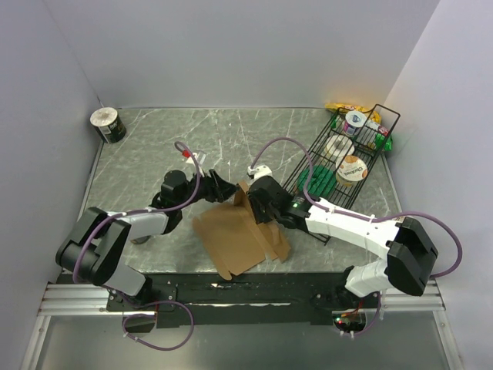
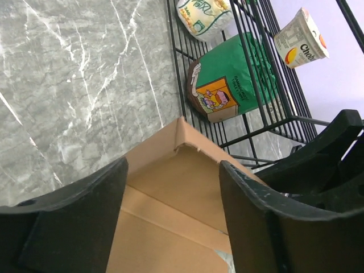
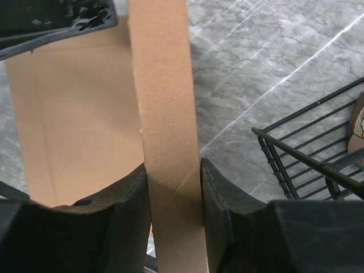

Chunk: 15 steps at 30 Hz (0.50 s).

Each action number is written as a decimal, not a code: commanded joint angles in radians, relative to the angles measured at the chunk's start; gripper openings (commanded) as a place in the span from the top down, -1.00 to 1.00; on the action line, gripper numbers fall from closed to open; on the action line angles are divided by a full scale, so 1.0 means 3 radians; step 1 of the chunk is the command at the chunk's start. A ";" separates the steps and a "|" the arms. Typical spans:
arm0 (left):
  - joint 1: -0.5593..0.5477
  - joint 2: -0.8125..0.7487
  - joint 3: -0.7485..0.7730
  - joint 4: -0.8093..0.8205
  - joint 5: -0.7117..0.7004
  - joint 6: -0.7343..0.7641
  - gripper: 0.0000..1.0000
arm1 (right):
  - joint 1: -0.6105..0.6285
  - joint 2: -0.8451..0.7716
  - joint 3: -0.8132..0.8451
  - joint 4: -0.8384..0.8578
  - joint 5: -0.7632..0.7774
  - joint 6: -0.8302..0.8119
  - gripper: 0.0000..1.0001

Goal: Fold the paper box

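The paper box [image 1: 235, 243] is a brown cardboard sheet lying near the table's front edge, partly folded, with a flap raised at its far right corner. My right gripper [image 1: 258, 202] is shut on that upright flap [image 3: 168, 114], a narrow strip between its fingers [image 3: 224, 193]. My left gripper [image 1: 223, 189] is open at the sheet's far edge, its jaws standing on either side of a raised cardboard corner [image 2: 182, 165] without pinching it. The right gripper's black body shows at the right in the left wrist view [image 2: 330, 165].
A black wire basket [image 1: 347, 166] stands at the right, holding a green packet [image 2: 233, 85], yogurt cups [image 2: 301, 37] and other groceries. A dark tub with a white lid sits at the far left corner. The basket's rim [image 3: 307, 162] is close to my right gripper.
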 commanded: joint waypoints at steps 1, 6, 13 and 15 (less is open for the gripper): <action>0.0108 -0.0113 0.0101 0.0114 0.0106 -0.0196 -0.46 | -0.0021 0.0016 -0.0029 -0.0054 0.0155 0.0020 0.18; 0.0150 0.0050 0.0106 0.0369 0.0233 -0.0446 -0.49 | -0.0026 0.0021 -0.0050 -0.0049 0.0185 -0.0011 0.20; 0.0145 0.0317 0.0244 0.0605 0.0331 -0.0672 -0.49 | -0.0006 0.0011 -0.0065 -0.0049 0.0236 -0.0036 0.21; 0.0145 0.0363 0.0320 0.0519 0.0326 -0.0657 -0.49 | -0.0001 0.0016 -0.0065 -0.0044 0.0252 -0.0047 0.21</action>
